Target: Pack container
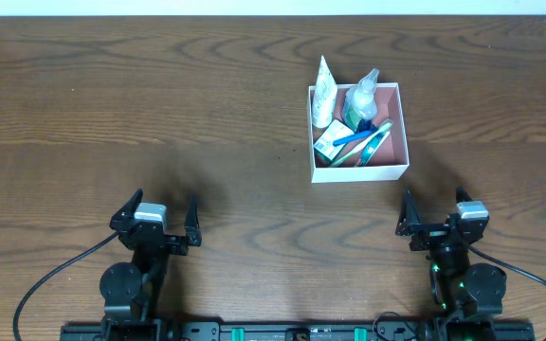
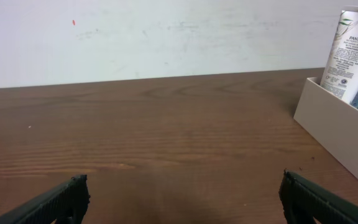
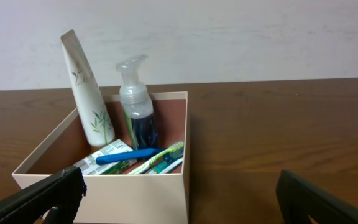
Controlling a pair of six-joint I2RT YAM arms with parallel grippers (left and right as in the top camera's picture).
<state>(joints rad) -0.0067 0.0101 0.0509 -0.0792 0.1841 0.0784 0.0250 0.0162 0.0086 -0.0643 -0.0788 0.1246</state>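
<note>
The container (image 1: 398, 133) is a square white-walled box with a pink-brown inside, at the table's right middle. It holds a white tube (image 1: 323, 90), a clear pump bottle (image 1: 360, 98), a small box (image 1: 328, 144), a blue razor-like item (image 1: 354, 138) and a green toothbrush (image 1: 375, 142). In the right wrist view the container (image 3: 135, 193) is just ahead, with the tube (image 3: 89, 102), bottle (image 3: 137, 106) and toothbrush (image 3: 163, 155) inside. My right gripper (image 1: 434, 210) (image 3: 179, 199) is open and empty, in front of it. My left gripper (image 1: 164, 213) (image 2: 182, 199) is open and empty, far left of it.
The container's wall (image 2: 337, 127) and the white tube (image 2: 350, 53) show at the right edge of the left wrist view. A pale wall runs behind the far table edge. Bare wooden tabletop (image 1: 159, 104) lies left of the container.
</note>
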